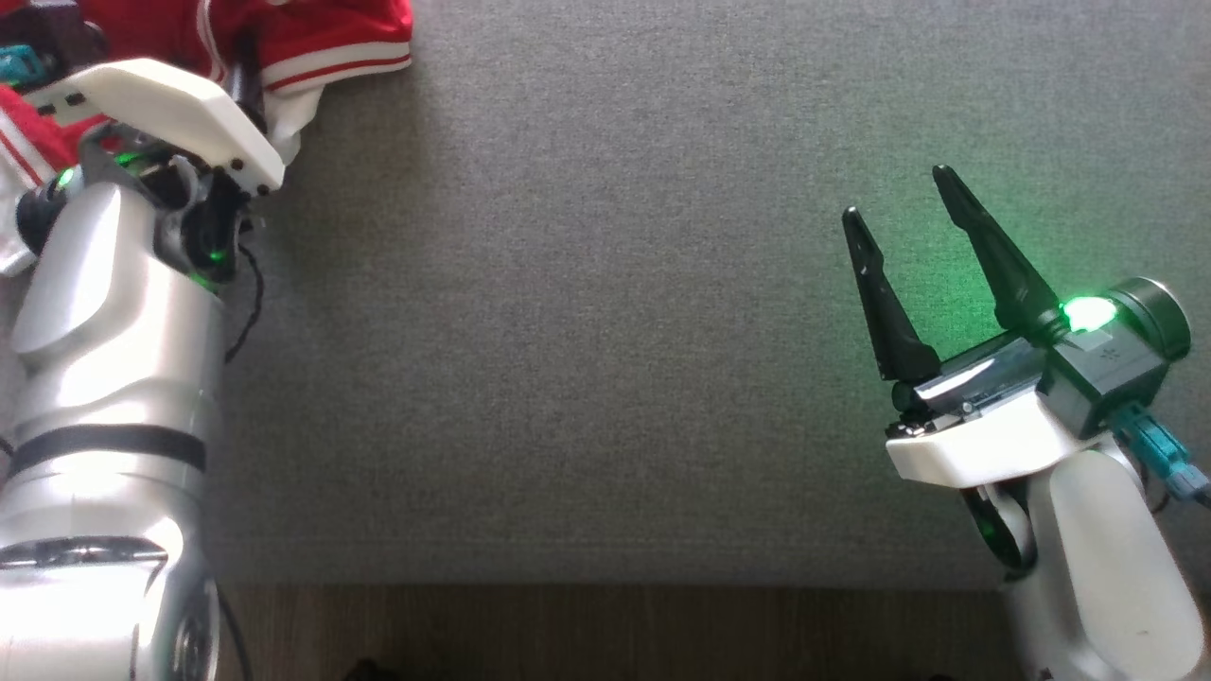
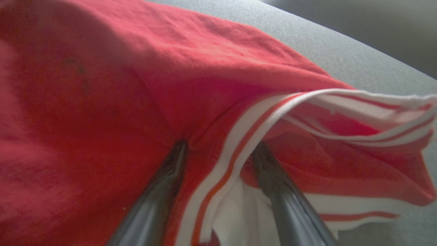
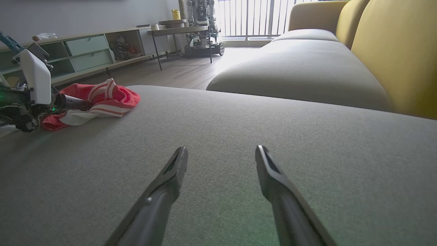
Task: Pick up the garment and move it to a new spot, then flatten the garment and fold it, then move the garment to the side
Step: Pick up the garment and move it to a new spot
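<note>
The garment [image 1: 322, 38] is a red top with white-striped trim, bunched at the far left corner of the grey cushion [image 1: 587, 284]. My left gripper [image 2: 220, 147] is open and pushed into it: the striped hem [image 2: 239, 147] runs between the two fingers and the tips are buried in folds of the garment [image 2: 170, 68]. In the head view its white wrist housing [image 1: 161, 109] covers most of the fingers. My right gripper [image 1: 897, 194] hovers open and empty over bare cushion at the right, far from the garment [image 3: 112, 97]; its fingers are spread in its own view, right gripper [image 3: 221, 148].
The cushion's near edge meets a wooden floor [image 1: 568, 634]. Beyond the cushion stand a yellow-backed sofa [image 3: 392, 51], a low shelf unit [image 3: 85, 51] along the wall and a small table [image 3: 181, 30] near the window.
</note>
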